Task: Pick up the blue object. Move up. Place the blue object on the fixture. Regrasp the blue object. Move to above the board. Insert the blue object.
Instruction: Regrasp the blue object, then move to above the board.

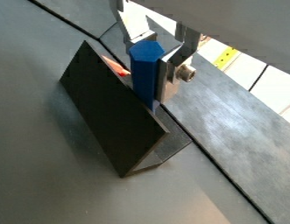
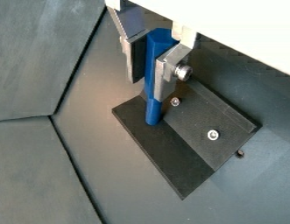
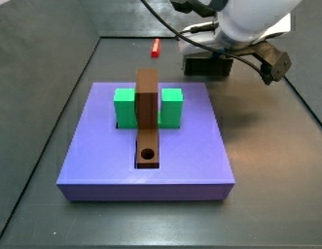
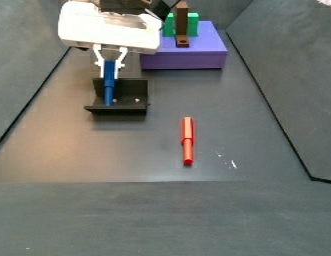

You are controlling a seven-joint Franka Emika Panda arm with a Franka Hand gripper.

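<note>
The tool (image 4: 109,68) is pinching the blue peg (image 4: 109,82) at a slant (its lower end is touching the fixture (image 4: 118,98) base), near the purple board (image 4: 195,53); a red peg (image 4: 188,139) is lying apart.

We find no text, label, brand, number or sign that can be read in any view. The gripper (image 4: 109,66), which hangs over the fixture (image 4: 128,104) with the blue object (image 4: 109,83) between its fingers, bears no marking that we can make out; neither does the board (image 3: 190,156).
</note>
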